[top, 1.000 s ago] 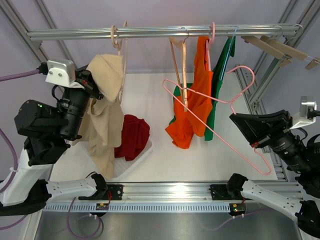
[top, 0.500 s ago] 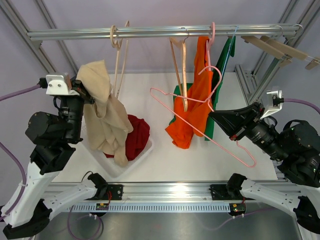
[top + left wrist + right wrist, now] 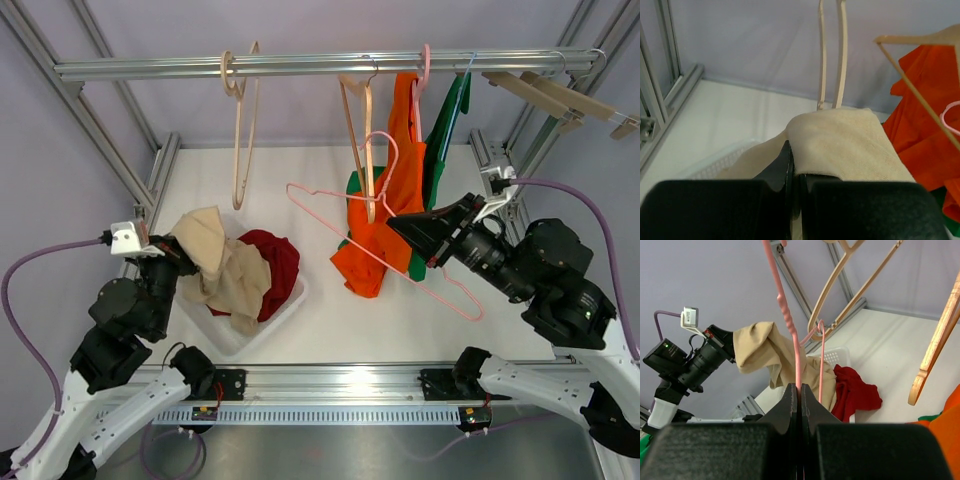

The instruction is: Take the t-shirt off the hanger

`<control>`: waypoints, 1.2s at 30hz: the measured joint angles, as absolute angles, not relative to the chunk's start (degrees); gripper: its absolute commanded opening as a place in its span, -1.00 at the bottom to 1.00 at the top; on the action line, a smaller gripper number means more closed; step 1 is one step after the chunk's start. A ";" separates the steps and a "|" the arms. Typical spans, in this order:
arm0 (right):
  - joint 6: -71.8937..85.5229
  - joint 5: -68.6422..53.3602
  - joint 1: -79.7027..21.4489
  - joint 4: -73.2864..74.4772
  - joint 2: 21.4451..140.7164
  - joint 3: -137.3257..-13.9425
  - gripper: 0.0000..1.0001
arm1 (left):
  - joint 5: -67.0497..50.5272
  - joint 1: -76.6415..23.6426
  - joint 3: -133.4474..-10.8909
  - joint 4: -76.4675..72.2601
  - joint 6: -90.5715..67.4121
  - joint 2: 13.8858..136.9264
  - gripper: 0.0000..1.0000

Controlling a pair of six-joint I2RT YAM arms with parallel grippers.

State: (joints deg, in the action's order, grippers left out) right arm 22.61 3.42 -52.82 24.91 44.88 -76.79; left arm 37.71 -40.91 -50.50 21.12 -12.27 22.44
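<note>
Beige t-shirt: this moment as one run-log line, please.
left gripper: shut on beige t-shirt, over basket | right gripper: shut on pink hanger

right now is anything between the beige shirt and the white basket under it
Nothing visible blocks it. The beige shirt, pinched in the left gripper, already drapes into the white basket, partly over the red garment there. The pink hanger in the right gripper is off to the side.

left gripper tips lost in beige t-shirt | white bin mostly under it | pink hanger runs off right wrist top edge | green shirt half behind orange shirt
</note>
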 measured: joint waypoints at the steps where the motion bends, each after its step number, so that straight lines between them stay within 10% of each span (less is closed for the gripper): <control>1: 22.48 3.49 -52.82 24.93 45.36 -76.73 -1.00 | 37.93 -40.91 -49.52 22.68 -14.09 22.02 -1.00; 17: 19.18 9.65 -52.82 24.71 57.21 -77.30 -1.00 | 41.23 -40.88 -28.45 36.86 -45.06 24.03 -0.18; 24: 17.87 12.27 -52.82 23.35 61.10 -80.42 -1.00 | 42.94 -40.49 -28.45 31.90 -45.91 33.50 0.98; 36: 12.73 21.71 -52.82 23.38 73.19 -89.52 -1.00 | 38.68 -39.81 -33.01 31.38 -44.45 19.11 0.98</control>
State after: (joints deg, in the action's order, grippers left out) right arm 12.73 21.71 -52.82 23.38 73.19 -89.52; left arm 38.68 -39.81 -33.01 31.38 -44.45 19.11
